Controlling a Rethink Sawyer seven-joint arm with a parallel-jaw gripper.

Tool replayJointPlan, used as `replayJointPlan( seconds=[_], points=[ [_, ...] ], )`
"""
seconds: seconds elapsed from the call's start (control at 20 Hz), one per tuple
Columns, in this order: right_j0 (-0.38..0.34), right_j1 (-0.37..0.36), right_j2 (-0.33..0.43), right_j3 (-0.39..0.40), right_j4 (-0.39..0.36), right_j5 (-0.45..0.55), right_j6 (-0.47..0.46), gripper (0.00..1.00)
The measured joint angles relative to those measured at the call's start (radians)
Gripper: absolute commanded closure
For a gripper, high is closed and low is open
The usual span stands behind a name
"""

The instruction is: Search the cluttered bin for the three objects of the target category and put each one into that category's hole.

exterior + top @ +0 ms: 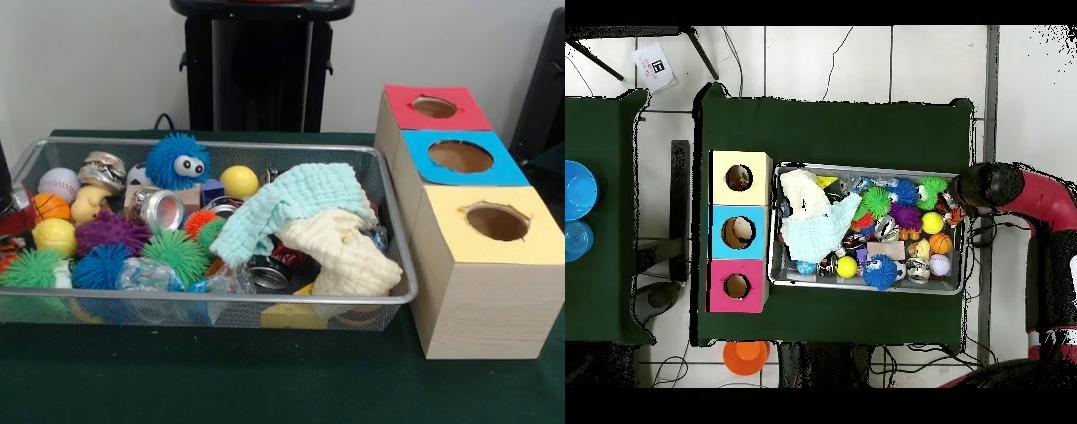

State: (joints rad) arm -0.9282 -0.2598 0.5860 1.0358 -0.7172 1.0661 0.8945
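Note:
The wire mesh bin (393, 299) stands on the green table, full of clutter; it also shows in the overhead view (865, 287). In it lie a mint cloth (300, 208) over a cream cloth (349, 252), a blue fuzzy ball with eyes (177, 161), a yellow ball (238, 181), a baseball (59, 184), spiky balls (110, 231) and crushed cans (159, 209). The blue-topped hole (460, 156) is in the middle box of three beside the bin, and shows in the overhead view (737, 232). My gripper (958, 203) hangs at the bin's end farthest from the boxes, a dark shape at the front view's left edge (9, 208).
A red-topped box (435, 107) and a yellow-topped box (497, 221) flank the blue one. The pedestal (260, 62) stands behind the bin. In the overhead view, blue bowls (577, 190) sit on a side table and an orange cup (745, 355) is off the table.

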Motion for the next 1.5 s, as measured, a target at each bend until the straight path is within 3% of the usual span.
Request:
replayJointPlan(
  seconds=[0.4,0.7,0.95,1.0,1.5],
  points=[
    [-0.194,0.104,0.164,0.093,0.150,-0.097,-0.088,0.00],
    [-0.271,0.167,0.219,0.130,0.213,-0.096,-0.161,0.00],
    [-0.282,0.184,0.233,0.138,0.222,-0.096,-0.186,0.00],
    [-0.279,0.183,0.239,0.138,0.222,-0.096,-0.187,1.00],
    [-0.277,0.178,0.240,0.138,0.221,-0.096,-0.187,1.00]
  ],
)
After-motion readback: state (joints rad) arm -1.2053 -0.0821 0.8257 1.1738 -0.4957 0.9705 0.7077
